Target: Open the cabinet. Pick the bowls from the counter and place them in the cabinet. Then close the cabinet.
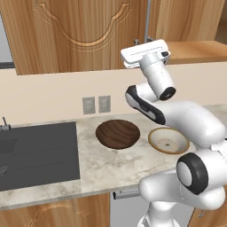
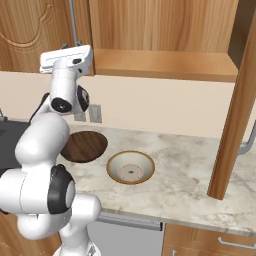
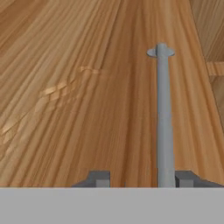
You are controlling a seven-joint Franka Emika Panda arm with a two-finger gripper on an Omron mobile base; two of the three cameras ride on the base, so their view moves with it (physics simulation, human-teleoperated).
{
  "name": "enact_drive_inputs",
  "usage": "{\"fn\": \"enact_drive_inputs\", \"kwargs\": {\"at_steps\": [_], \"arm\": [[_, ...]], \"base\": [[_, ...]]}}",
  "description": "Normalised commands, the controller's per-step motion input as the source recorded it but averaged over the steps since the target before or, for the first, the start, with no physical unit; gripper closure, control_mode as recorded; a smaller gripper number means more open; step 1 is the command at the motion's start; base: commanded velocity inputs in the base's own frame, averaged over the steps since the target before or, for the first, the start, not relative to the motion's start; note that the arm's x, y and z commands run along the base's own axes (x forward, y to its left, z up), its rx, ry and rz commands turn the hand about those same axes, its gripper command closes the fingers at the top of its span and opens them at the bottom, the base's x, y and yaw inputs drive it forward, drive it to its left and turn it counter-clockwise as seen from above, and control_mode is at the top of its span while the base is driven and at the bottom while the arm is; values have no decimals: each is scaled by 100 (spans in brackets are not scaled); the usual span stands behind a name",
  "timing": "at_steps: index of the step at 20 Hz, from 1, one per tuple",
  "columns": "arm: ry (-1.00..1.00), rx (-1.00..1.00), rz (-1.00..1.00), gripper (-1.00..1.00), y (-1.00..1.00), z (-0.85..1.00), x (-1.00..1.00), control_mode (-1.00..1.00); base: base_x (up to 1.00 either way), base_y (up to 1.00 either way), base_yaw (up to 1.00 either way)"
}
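Observation:
The cabinet's left door (image 1: 80, 31) is shut, while its right door (image 2: 235, 115) stands swung open over a bare shelf (image 2: 165, 65). My gripper (image 1: 142, 44) (image 2: 67, 52) is up against the left door at its grey bar handle (image 1: 146, 20). In the hand view the handle (image 3: 164, 118) runs between the gripper's (image 3: 143, 179) spread fingertips, close to the right one, with a gap on the left. On the counter (image 1: 111, 164) sit the two bowls: the dark wooden bowl (image 1: 118, 133) (image 2: 85, 146) and the tan speckled bowl (image 1: 168, 140) (image 2: 130, 167) to its right.
A dark sink (image 1: 37, 153) lies left of the bowls, with a faucet (image 1: 4, 124) behind it. Two wall outlets (image 1: 96, 104) sit above the wooden bowl. The open door juts out over the counter's right part (image 2: 190, 180), its handle (image 2: 248, 145) on the far side.

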Motion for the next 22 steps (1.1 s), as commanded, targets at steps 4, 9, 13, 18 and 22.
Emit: {"fn": "enact_drive_inputs", "kwargs": {"at_steps": [4, 9, 13, 18, 22], "arm": [[9, 1, 26, 100, 72, -24, -5, -100], [1, 0, 30, 100, 100, -4, -96, -100], [0, -4, 26, 100, 100, 0, -97, -100], [1, -9, 22, 100, 100, 0, -89, -100], [3, -12, 18, 100, 100, 0, -80, -100]], "base": [[0, 0, 0], [0, 0, 0], [0, 0, 0], [0, 0, 0], [0, 0, 0]]}}
